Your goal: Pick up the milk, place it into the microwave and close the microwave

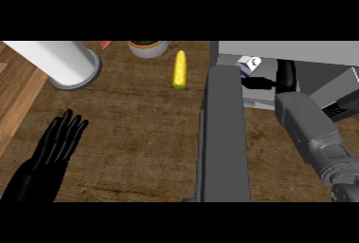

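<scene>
The milk carton, white with blue print, stands inside the open microwave at the upper right. My right hand reaches into the cavity just right of the carton. Its fingers are straight and its thumb sticks out left below the carton, with a narrow gap between hand and carton. The microwave door is swung wide open, a long grey slab running toward me down the middle of the view. My left hand rests open at the lower left, fingers straight.
A yellow corn cob lies left of the door's far end. A large white cylinder stands at the upper left, with a grey pot and an orange item at the back. The counter's lighter left edge runs diagonally.
</scene>
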Robot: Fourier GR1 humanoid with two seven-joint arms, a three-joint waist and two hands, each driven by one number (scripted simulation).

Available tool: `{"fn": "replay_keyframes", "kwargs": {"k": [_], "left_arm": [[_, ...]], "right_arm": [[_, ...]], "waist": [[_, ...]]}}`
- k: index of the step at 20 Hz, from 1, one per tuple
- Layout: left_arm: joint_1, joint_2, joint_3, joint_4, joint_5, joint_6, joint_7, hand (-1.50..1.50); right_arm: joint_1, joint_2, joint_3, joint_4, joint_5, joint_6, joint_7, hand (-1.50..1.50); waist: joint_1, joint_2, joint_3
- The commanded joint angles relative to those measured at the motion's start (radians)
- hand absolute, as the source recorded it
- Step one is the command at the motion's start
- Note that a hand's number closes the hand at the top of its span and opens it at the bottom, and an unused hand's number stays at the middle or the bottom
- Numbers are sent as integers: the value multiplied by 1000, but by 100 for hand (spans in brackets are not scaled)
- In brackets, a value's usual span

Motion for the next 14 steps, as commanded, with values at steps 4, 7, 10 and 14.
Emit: {"fn": "replay_keyframes", "kwargs": {"k": [4, 7, 10, 14], "left_arm": [[-7, 20, -9, 12, 4, -7, 6, -150], [-6, 15, -37, 38, -3, -9, 16, -150], [-29, 14, -57, 46, -22, -4, 34, -150], [-84, 9, -86, 135, -20, -30, 24, -150]], "right_arm": [[52, 32, -25, -14, -24, 41, -67, -150], [70, 39, -23, -14, -24, 93, -81, -150], [85, 39, -36, -17, -40, 174, -98, -150], [146, 91, -39, -30, -50, 215, -165, -150]], "waist": [[-26, -13, -1], [-43, -19, -2], [-51, -22, -2], [-80, -33, -3]]}}
